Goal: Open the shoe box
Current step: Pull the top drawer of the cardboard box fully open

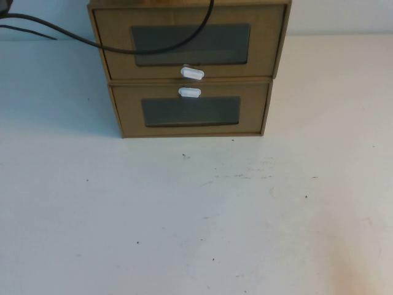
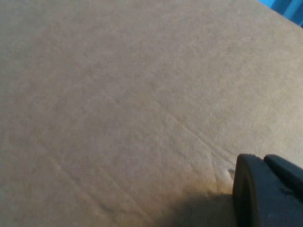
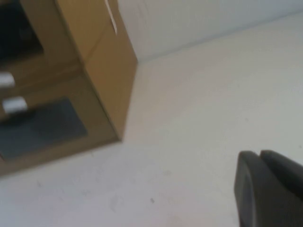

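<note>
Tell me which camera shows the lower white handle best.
High view: the lower handle faces it squarely. The right wrist view catches it obliquely, the right gripper shut above the table. The left wrist view shows only cardboard by the left gripper.

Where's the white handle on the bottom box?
In the high view, the lower handle sits centred at the top of the lower box, just under the upper handle. The left claw is close to cardboard; the right claw is over the table.
</note>
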Robot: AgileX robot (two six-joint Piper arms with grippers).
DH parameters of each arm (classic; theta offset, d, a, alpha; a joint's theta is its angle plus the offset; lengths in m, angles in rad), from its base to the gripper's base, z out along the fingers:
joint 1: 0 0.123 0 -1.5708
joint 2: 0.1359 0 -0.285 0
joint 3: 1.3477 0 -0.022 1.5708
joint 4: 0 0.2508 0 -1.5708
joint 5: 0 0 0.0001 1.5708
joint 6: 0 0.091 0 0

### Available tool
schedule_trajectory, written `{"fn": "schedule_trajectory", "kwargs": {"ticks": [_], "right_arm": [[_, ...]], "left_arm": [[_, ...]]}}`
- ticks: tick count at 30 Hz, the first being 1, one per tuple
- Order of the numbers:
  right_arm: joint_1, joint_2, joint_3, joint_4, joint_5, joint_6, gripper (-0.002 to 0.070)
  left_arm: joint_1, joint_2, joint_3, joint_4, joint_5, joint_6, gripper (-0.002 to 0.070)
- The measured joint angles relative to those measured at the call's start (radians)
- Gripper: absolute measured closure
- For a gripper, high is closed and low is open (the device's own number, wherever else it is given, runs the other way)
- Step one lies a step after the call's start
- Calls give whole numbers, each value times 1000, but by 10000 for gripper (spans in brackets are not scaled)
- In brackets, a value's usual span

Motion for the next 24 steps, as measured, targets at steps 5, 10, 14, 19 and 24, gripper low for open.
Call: {"fn": "schedule_trajectory", "kwargs": {"ticks": [5,10,14,19,24], "right_arm": [[0,0,0,256,-106,0,691],[0,0,0,371,-151,0,691],[0,0,-28,409,-84,0,691],[0,133,-181,384,64,-3,691],[0,312,-328,358,238,-116,691]], "left_arm": [[0,0,-2,0,4,-4,679],[0,0,-2,0,4,-6,679],[0,0,-2,0,9,-16,679],[0,0,-4,0,19,-23,679],[0,0,-6,0,24,-30,679]]}}
